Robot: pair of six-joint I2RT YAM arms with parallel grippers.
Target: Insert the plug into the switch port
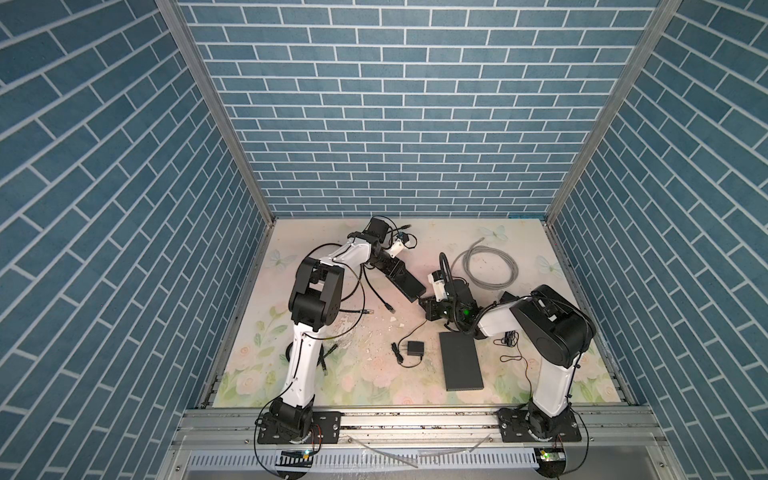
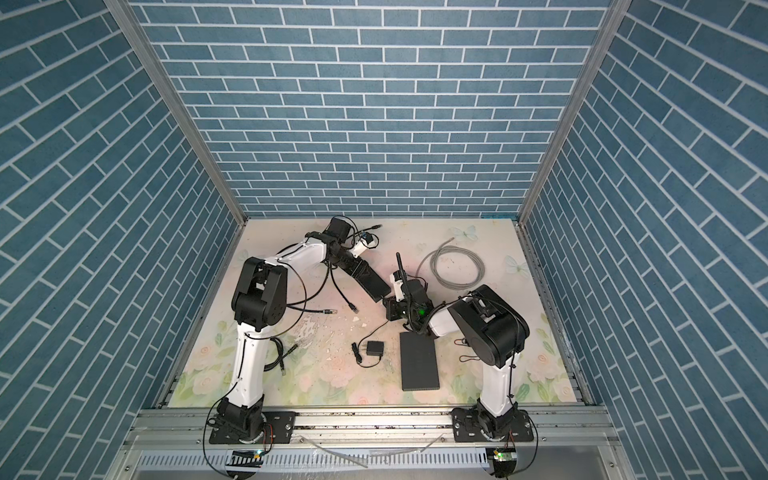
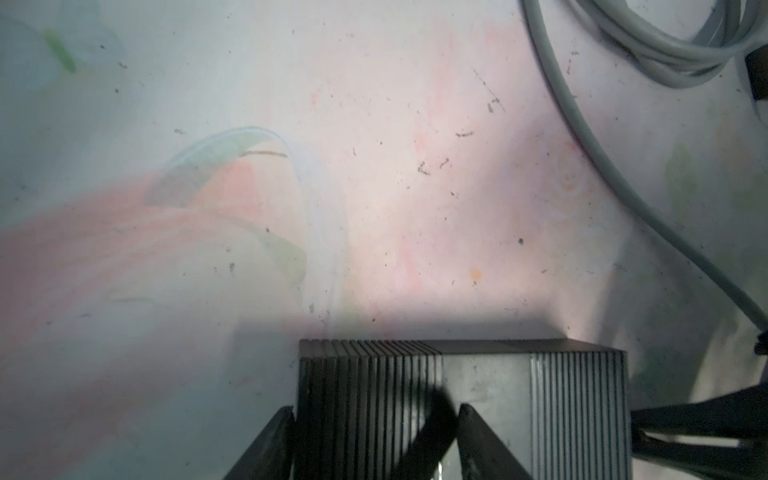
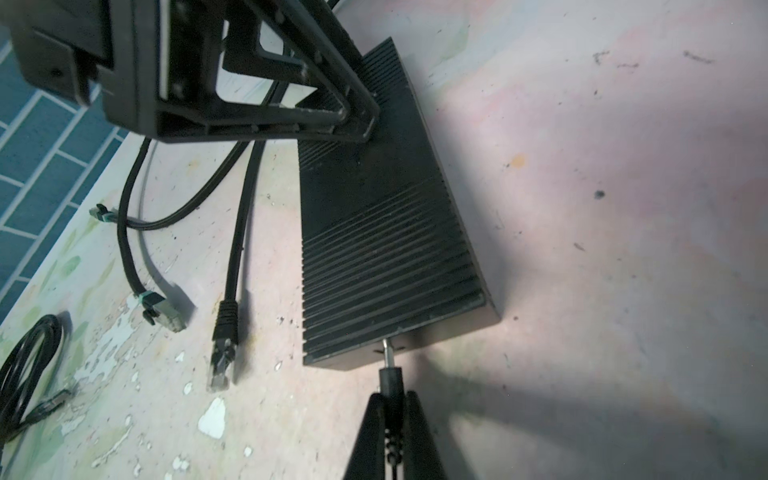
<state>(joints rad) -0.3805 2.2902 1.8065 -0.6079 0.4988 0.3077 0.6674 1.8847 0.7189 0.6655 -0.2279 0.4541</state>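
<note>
Nearly there, I reckon. The right gripper (image 4: 392, 397) pinches the plug (image 4: 391, 376), whose pin tip looks just inside the port (image 4: 387, 344) on the switch (image 4: 374, 249) end. The left gripper (image 3: 376, 409) is spread, tips on the switch's far end. The plug isn't pushed home yet.

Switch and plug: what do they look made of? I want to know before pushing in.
The switch looks like matte black metal, perhaps anodised aluminium: fine parallel ribs run across it like a heat-sink casing, though moulded plastic can't be ruled out. The plug has a matte black sleeve, probably plastic or rubber, and its thin tip is bare silver metal that catches the light.
</note>
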